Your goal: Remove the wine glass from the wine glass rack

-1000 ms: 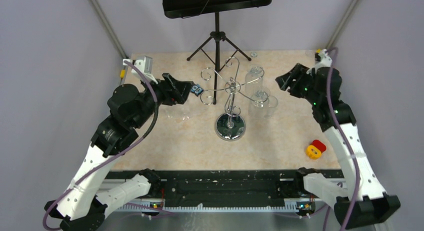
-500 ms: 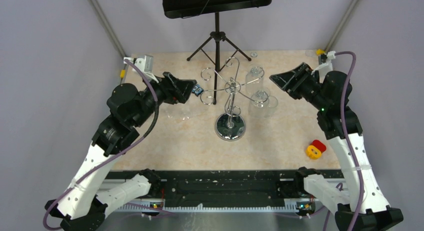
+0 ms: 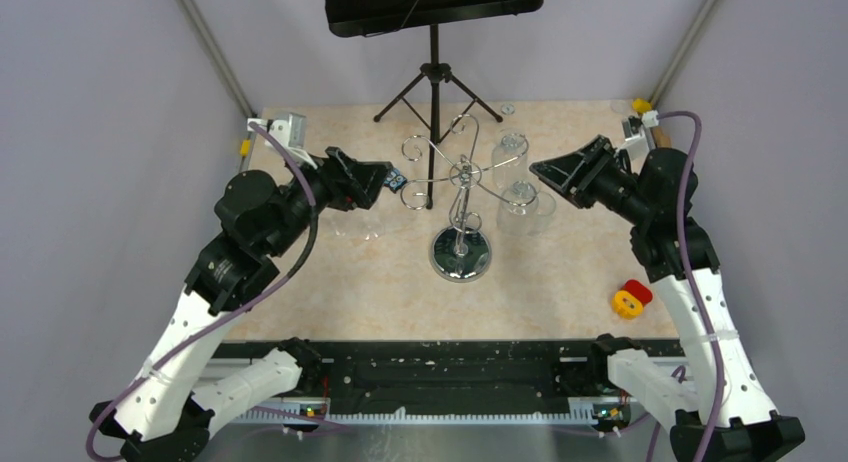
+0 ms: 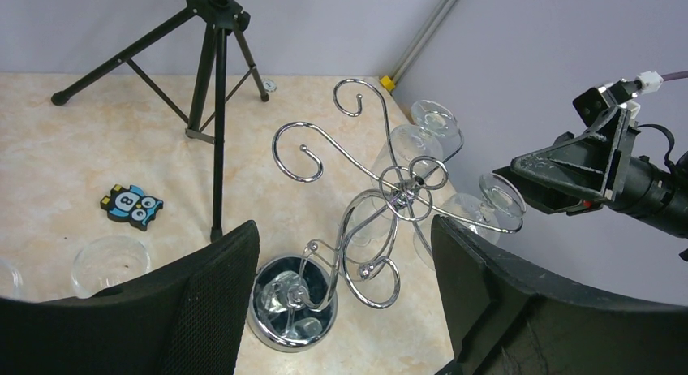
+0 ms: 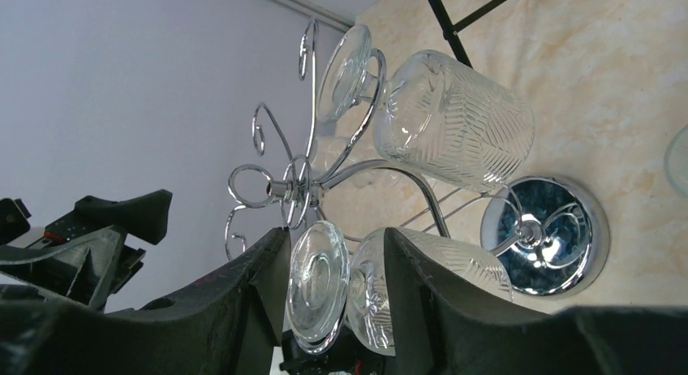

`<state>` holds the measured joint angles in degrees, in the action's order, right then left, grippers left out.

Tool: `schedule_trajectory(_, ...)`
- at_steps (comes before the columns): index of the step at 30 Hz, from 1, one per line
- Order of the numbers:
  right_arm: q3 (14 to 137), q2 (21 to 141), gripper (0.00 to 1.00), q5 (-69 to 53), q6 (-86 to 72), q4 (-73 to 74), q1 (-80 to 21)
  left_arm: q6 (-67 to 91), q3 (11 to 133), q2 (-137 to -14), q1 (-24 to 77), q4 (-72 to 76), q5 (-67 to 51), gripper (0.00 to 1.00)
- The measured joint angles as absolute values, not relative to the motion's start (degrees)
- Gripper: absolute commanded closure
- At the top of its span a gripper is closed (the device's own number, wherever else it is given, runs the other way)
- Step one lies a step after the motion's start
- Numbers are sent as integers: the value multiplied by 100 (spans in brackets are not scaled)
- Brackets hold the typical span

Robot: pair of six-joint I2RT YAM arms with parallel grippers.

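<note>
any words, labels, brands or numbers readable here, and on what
None is readable.
The owl figure shows only a face, no letters.
The wine glass rack, the wine glasses and the music stand bear no visible marking.
Nothing else shows legible print.

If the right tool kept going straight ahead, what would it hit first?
Probably the nearer hanging wine glass: its round foot sits between the open fingers of the right tool, with the wine glass rack just behind. Exact depth is unclear.
</note>
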<state>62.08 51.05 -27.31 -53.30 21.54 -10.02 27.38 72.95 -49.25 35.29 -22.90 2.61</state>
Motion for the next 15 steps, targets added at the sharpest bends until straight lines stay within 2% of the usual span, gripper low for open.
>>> schedule_trajectory(12,5961,5061,65,-3098,-5640,1890,-1002,2724,7260,-4803,3529,-2274,390,19)
schedule_trajectory(15,5959,5068,71,-3188,-5714,1835,-1004,2703,7258,-4746,3529,-2272,412,18)
